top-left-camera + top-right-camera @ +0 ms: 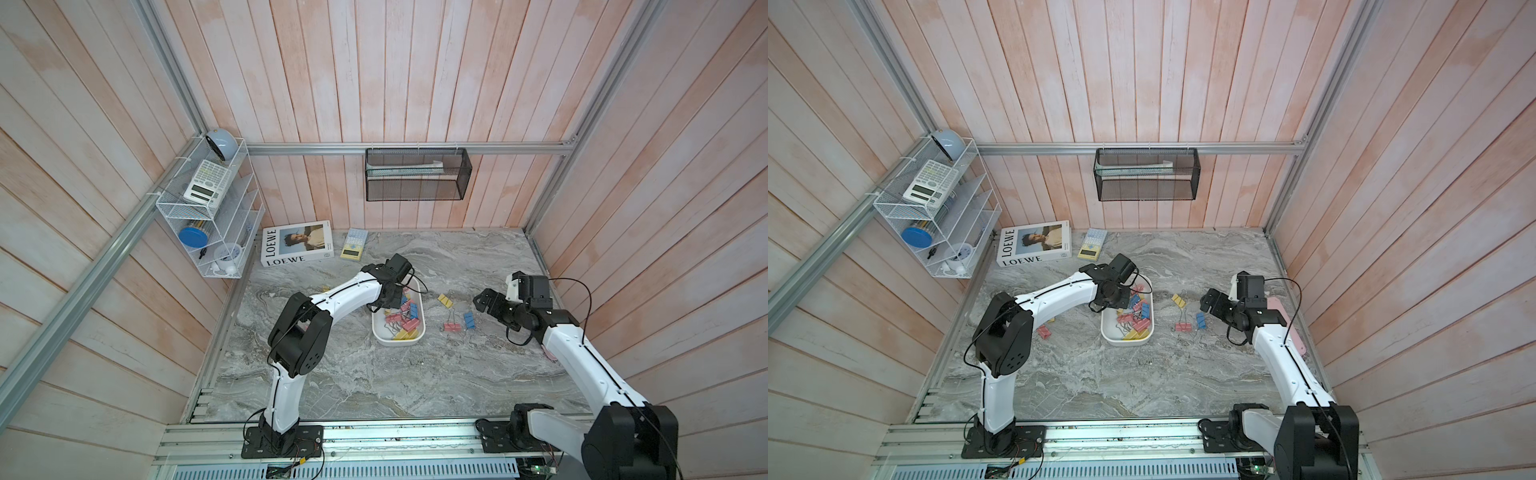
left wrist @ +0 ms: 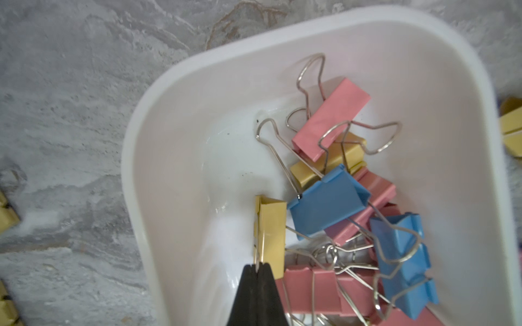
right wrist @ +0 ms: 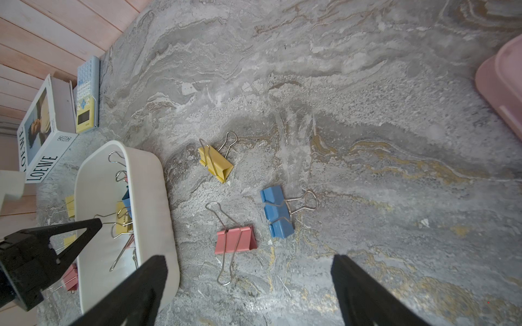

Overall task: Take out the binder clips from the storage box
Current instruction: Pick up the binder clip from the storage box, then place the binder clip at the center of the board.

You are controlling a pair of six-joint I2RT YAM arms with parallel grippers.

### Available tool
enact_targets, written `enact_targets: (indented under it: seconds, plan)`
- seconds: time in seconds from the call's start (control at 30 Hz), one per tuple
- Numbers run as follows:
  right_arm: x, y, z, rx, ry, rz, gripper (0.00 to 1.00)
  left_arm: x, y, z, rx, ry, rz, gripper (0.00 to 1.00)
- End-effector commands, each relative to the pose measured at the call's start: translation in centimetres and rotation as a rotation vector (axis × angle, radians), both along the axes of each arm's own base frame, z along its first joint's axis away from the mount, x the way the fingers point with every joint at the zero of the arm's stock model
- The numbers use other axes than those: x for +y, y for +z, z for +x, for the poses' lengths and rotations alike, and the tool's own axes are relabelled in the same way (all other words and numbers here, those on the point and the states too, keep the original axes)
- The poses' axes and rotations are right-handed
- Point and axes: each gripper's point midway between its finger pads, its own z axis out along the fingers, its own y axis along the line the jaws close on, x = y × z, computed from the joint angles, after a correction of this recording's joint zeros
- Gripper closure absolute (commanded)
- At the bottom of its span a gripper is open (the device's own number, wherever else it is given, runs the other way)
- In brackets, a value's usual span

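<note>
Inside storage box (image 2: pixel 169 113), binder clips (image 2: pixel 330 209); left end effector (image 2: pixel 257 271) pinches yellow clip (image 2: pixel 271 225); right end effector (image 3: pixel 248 259) wide.

The left arm (image 1: pixel 345 295) overhangs the far half of the box (image 1: pixel 397 343), leaving only its near end open from above, where tangled clips (image 1: pixel 405 320) crowd the floor. Three loose clips (image 1: pixel 451 326) lie on the bench (image 1: pixel 374 386) between box and right arm (image 1: pixel 573 353). The bench nearer the rail (image 1: pixel 374 436) is open.
</note>
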Motion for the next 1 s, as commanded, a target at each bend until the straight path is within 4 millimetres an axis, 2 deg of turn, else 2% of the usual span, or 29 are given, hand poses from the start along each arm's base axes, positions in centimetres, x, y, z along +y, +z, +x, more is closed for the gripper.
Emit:
enact_targets:
  seconds: [0.0, 0.13, 0.3, 0.43, 0.5, 0.63, 0.73, 0.83, 0.97]
  plan:
    - [0.4, 1.6, 0.0, -0.023, 0.009, 0.009, 0.02, 0.4, 1.8, 0.2, -0.053, 0.006, 0.01, 1.0]
    - [1.2, 2.5, 0.2, -0.041, 0.031, 0.0, 0.02, 1.4, 4.6, 0.3, -0.116, 0.034, 0.011, 1.0]
    - [2.8, 3.6, 0.9, -0.064, 0.075, -0.034, 0.02, 4.1, 8.6, 0.0, -0.224, 0.094, 0.026, 1.0]
    - [4.2, 4.6, 1.6, -0.083, 0.114, -0.049, 0.02, 7.9, 11.3, -0.6, -0.288, 0.182, 0.049, 1.0]
    - [5.0, 5.0, 1.8, -0.089, 0.135, -0.061, 0.02, 10.3, 11.7, -1.1, -0.302, 0.235, 0.059, 1.0]
    - [6.5, 5.7, 2.2, -0.098, 0.185, -0.084, 0.02, 15.4, 11.1, -2.5, -0.304, 0.343, 0.086, 1.0]
    - [7.6, 6.2, 2.4, -0.104, 0.217, -0.096, 0.02, 18.1, 9.8, -3.7, -0.295, 0.381, 0.132, 1.0]
    - [8.7, 6.5, 2.4, -0.111, 0.251, -0.106, 0.02, 19.3, 8.0, -4.7, -0.276, 0.392, 0.175, 1.0]
    - [10.3, 6.5, 2.3, -0.107, 0.295, -0.118, 0.02, 19.3, 5.4, -5.1, -0.229, 0.4, 0.184, 1.0]
